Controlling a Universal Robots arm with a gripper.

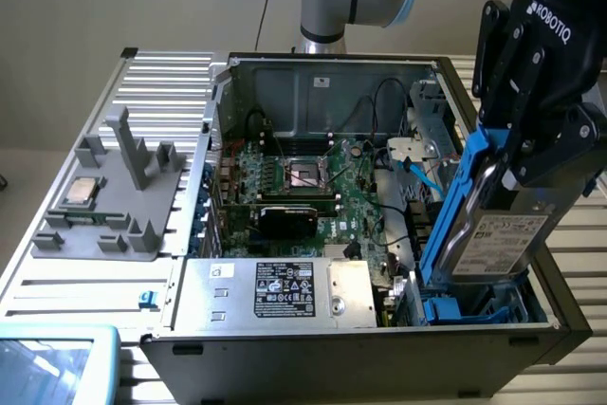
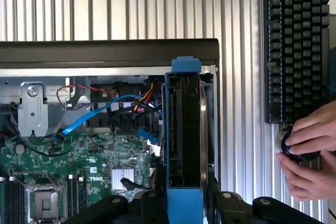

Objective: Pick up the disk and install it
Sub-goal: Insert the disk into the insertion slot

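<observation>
Disk stands on edge, pinched at its top by the gripper, over the blue drive bay in the computer case's near corner, on the exterior view's right. It is probably upright so its rails meet the bay.

Soft, even light is falling from above in both views, casting only faint shadows beside the grey fixture. The computer case interior is lying dimmer, while the ribbed table is glaring pale and the disk is catching a sheen.
</observation>
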